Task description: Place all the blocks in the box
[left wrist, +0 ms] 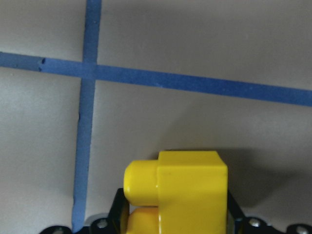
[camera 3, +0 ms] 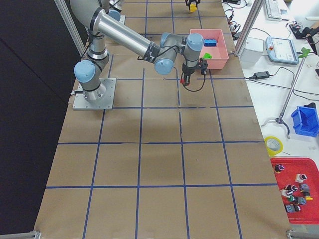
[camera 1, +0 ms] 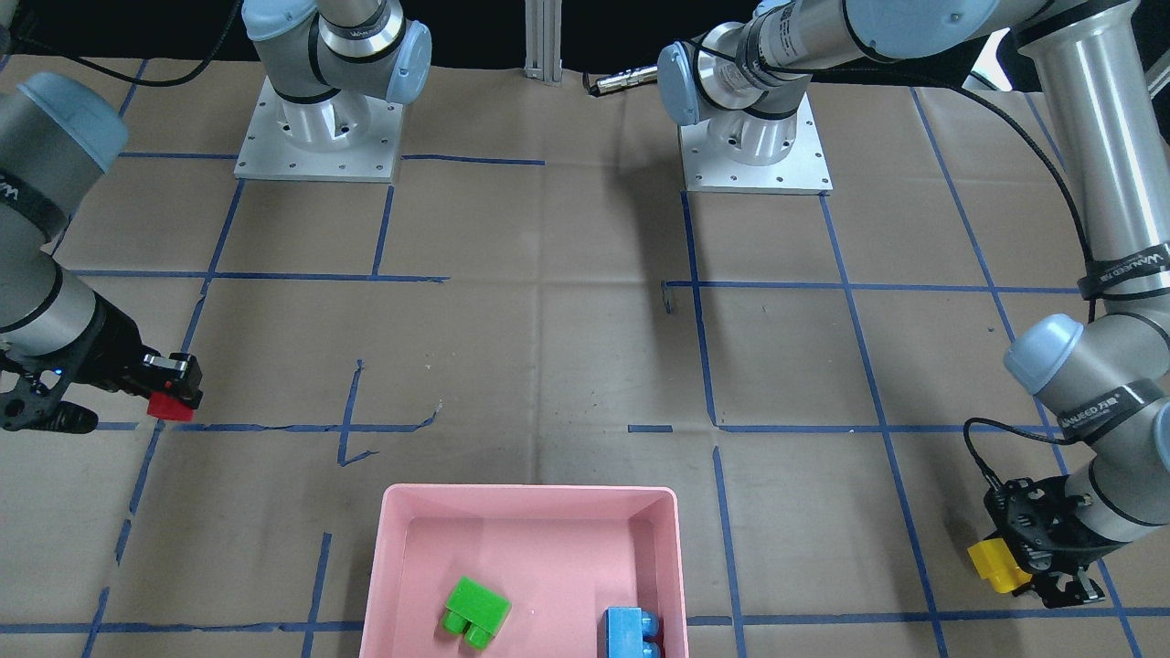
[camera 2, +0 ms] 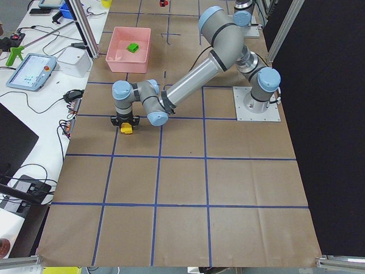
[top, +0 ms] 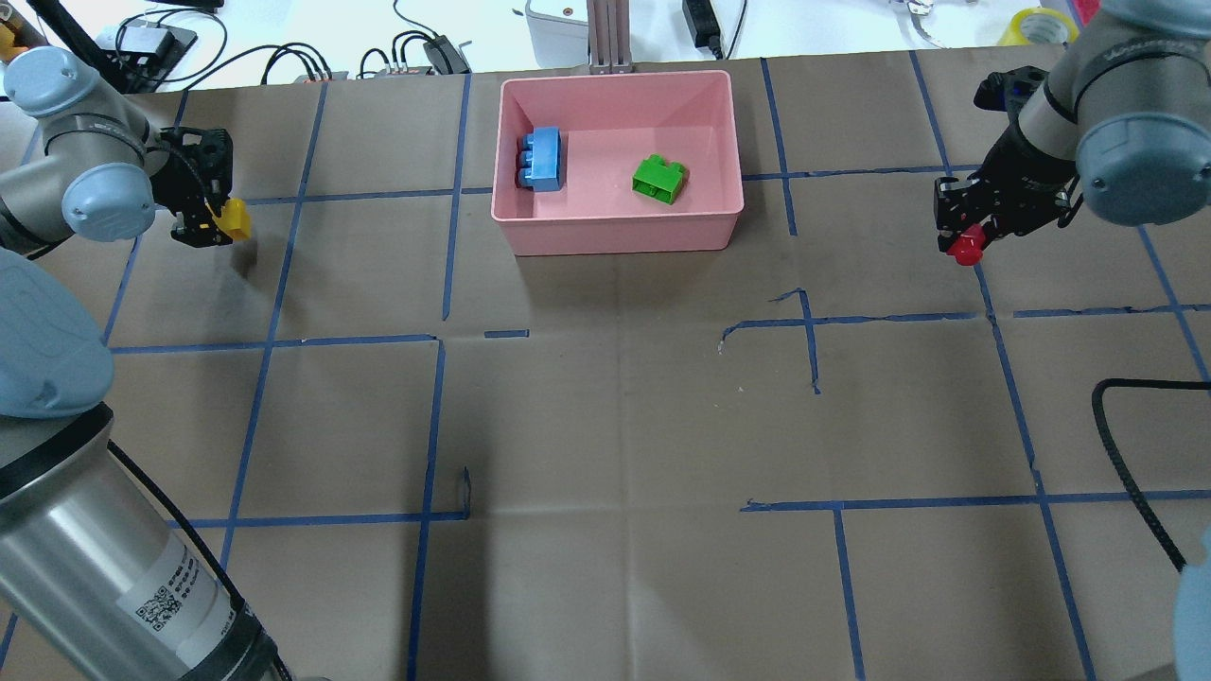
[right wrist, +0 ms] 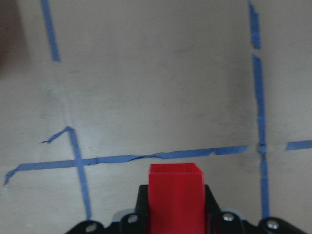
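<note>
The pink box (top: pixel 615 232) stands at the far middle of the table, but at the near middle in the front view (camera 1: pixel 393 548). In it lie the blue block (top: pixel 544 158) at its left and the green block (top: pixel 659 179) near its right. My left gripper (top: pixel 219 219) is shut on the yellow block (top: pixel 233 218), far to the left of the box; the wrist view shows the yellow block (left wrist: pixel 180 192) held above the paper. My right gripper (top: pixel 965 244) is shut on the red block (top: pixel 965 251), far to the right of the box, held off the table (right wrist: pixel 175 195).
Brown paper with blue tape lines (top: pixel 435 426) covers the table. Cables and devices (top: pixel 416 52) lie past the far edge. A black cable (top: pixel 1135 454) loops at the right. The arm bases (camera 1: pixel 320 128) stand at the robot's side.
</note>
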